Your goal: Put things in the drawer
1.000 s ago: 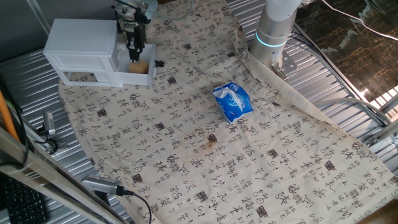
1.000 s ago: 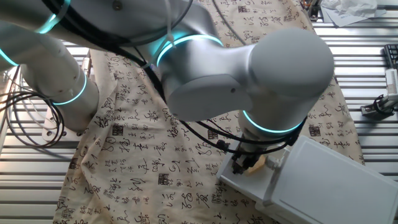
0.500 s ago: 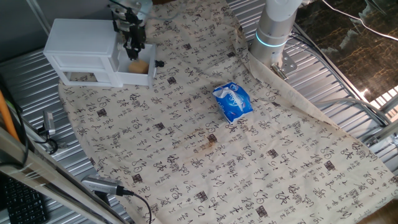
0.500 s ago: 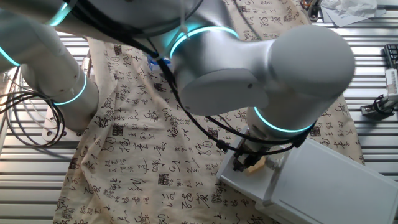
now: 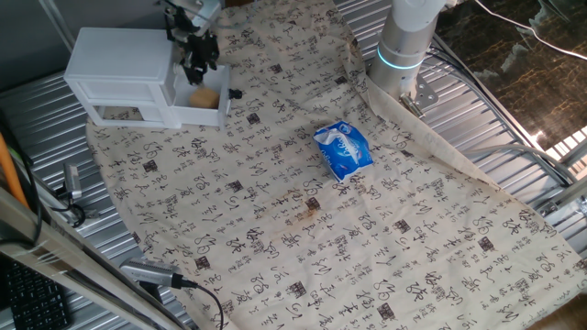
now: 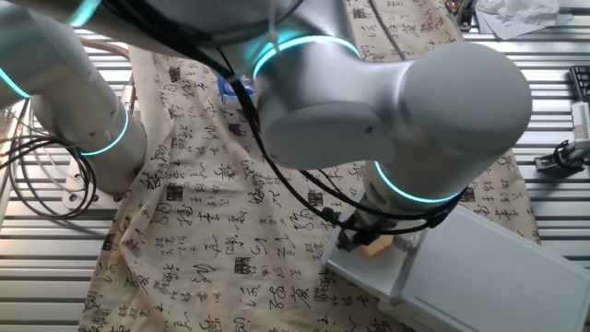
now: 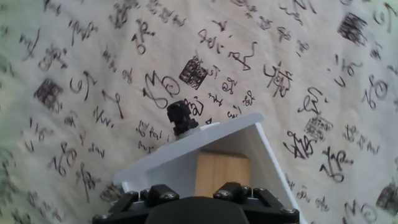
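The light-tan wooden block [image 5: 207, 95] lies inside the pulled-out white drawer [image 5: 197, 116], free of the fingers. My gripper [image 5: 195, 70] hangs just above and slightly left of it, open, with nothing between its fingers. In the hand view the block [image 7: 222, 174] shows below me inside the drawer walls [image 7: 186, 152], with the dark knob [image 7: 181, 118] on the drawer front beyond it. My own fingers show along the bottom edge there. In the other fixed view the arm covers most of the drawer [image 6: 355, 275], and the block [image 6: 375, 247] peeks out under the wrist.
The drawer belongs to a boxy white cabinet [image 5: 119, 64] at the cloth's far left corner. A blue packet [image 5: 343, 150] lies mid-cloth. The arm's base [image 5: 404, 46] stands at the back. Cables and clamps lie along the left table edge.
My gripper has closed a little and barely moved above the drawer. The block has stayed in the drawer.
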